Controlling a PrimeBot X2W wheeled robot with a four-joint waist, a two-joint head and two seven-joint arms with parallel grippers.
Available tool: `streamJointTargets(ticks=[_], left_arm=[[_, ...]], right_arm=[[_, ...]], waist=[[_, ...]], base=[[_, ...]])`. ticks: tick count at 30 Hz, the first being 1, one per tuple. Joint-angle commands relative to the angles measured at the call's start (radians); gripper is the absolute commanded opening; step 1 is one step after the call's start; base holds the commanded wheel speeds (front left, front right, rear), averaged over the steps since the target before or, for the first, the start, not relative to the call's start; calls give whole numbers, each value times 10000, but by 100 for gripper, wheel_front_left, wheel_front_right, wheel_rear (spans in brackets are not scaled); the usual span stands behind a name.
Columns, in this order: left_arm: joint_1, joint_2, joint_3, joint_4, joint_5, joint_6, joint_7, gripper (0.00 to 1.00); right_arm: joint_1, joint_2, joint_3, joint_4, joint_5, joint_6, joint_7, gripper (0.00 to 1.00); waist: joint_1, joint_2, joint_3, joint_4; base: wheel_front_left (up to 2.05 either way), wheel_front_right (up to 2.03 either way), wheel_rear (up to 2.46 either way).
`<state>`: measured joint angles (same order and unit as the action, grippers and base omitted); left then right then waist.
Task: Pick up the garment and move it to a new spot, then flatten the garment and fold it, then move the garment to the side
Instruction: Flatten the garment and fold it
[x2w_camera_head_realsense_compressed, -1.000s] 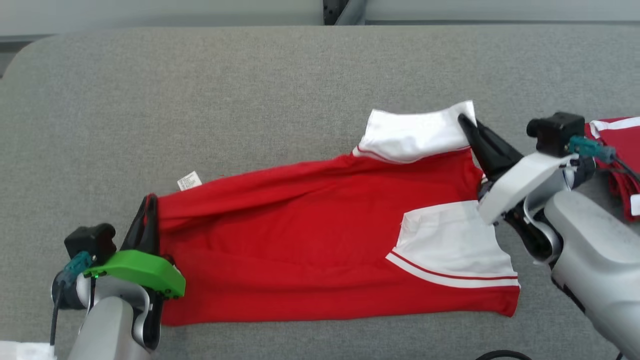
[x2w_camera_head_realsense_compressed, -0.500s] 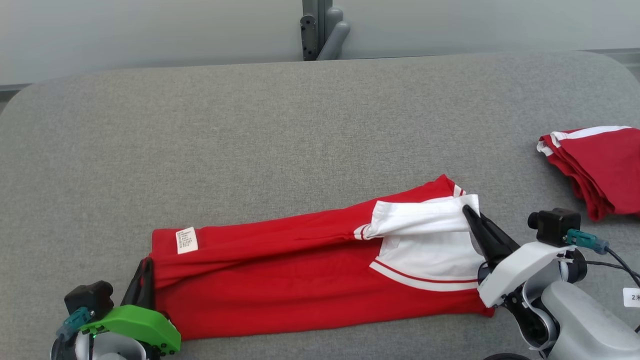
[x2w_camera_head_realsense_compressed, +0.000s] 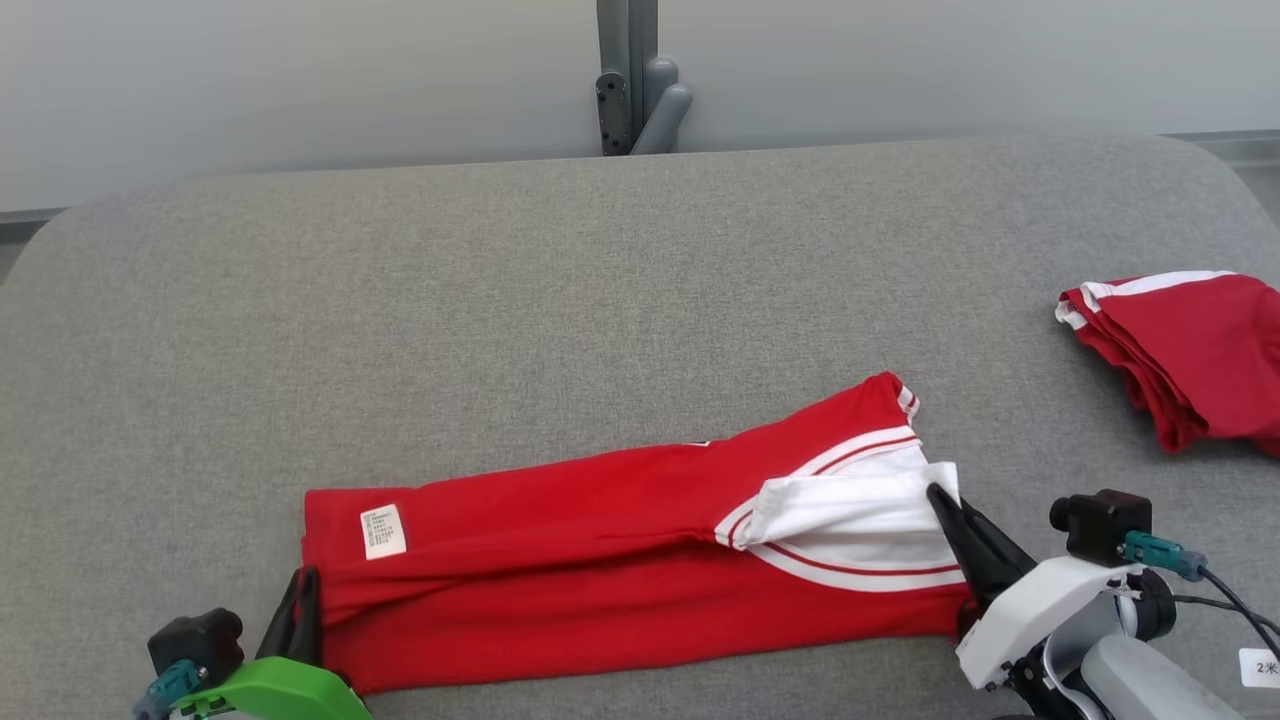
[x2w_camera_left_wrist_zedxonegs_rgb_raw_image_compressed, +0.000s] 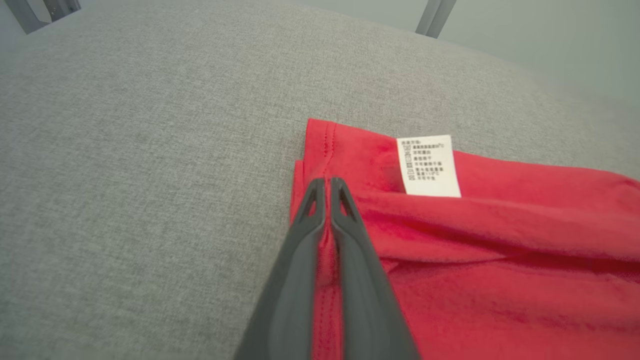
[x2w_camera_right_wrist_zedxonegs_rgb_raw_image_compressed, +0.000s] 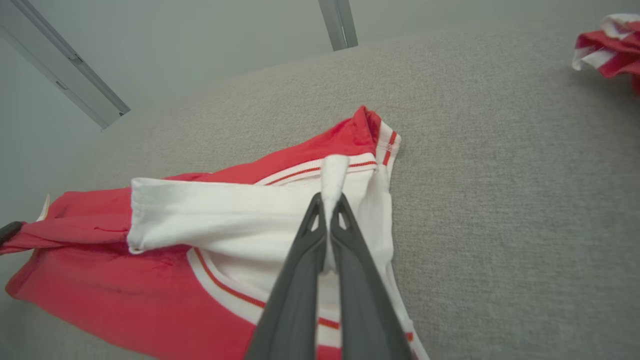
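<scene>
- Grip: left gripper (x2w_camera_left_wrist_zedxonegs_rgb_raw_image_compressed: 327, 181) pinches a red hem corner of the garment (x2w_camera_head_realsense_compressed: 560, 590), right gripper (x2w_camera_right_wrist_zedxonegs_rgb_raw_image_compressed: 330, 199) its white sleeve edge.
- Both should keep the cloth taut between them and lower the fold evenly.
- Past both grippers lies grey padded surface (x2w_camera_head_realsense_compressed: 500, 300); well right of the right gripper, probably another folded garment (x2w_camera_head_realsense_compressed: 1190, 350); pale wall (x2w_camera_head_realsense_compressed: 300, 80) behind.

folded red-white pile (x2w_camera_head_realsense_compressed: 1190, 350): far right | grey post (x2w_camera_head_realsense_compressed: 618, 40): behind padded table (x2w_camera_head_realsense_compressed: 500, 300)
</scene>
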<state>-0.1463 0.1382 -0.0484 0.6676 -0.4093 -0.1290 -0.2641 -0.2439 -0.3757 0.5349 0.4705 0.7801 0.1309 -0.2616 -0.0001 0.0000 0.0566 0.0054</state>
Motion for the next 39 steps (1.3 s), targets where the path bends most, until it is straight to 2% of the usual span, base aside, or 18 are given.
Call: streamJointTargets(ticks=[1,2,3,4,8,12,16,21,30,36,39], left_arm=[[194,-44,15,78,141,-21,6,45],[226,-73,58,105,198,-19,6,85],[271,-92,145,129,252,-19,4,100],[342,-94,282,86,381,-19,6,100],[765,-261,599,-226,867,98,6,100],[1395,-507,1295,-1153,1420,489,4,100],[1879,-703,1675,-1851,1923,532,6,100],[1983,-813,1801,-1994,2191,430,6,100],[1669,-860,1380,-2310,2157,494,6,100],[1467,-856,1028,-2274,1963,619,5,100],[1388,-858,886,-2135,1753,510,5,100]], right_arm=[[164,22,28,116,-99,-6,-42,8],[199,69,-38,196,-81,-6,-42,37],[240,92,-110,291,-83,-6,-43,78],[290,117,-183,371,-142,-6,-43,100],[469,309,-734,328,-354,-6,-42,100],[983,606,-1565,59,-801,-5,-36,100],[1345,866,-1998,-65,-1221,-5,-36,100],[1488,1149,-2214,205,-1543,-5,-36,100],[421,1483,-2270,1494,-1874,-5,-36,100],[-518,1768,-2151,3034,-2098,-5,-26,100],[-907,1949,-1937,3735,-1952,-5,125,100]], waist=[[1,0,-21,19],[1,0,-41,13],[1,0,-74,4],[1,0,-130,1],[1,0,-323,-13],[1,0,-533,-4],[1,0,-702,91],[1,0,-758,203],[1,0,-232,447],[1,0,63,737],[1,0,178,880]], base=[[0,0,0],[0,0,0],[0,0,0],[0,0,0],[0,0,0],[0,0,0],[0,0,0],[0,0,0],[0,0,0],[0,0,0],[0,0,0]])
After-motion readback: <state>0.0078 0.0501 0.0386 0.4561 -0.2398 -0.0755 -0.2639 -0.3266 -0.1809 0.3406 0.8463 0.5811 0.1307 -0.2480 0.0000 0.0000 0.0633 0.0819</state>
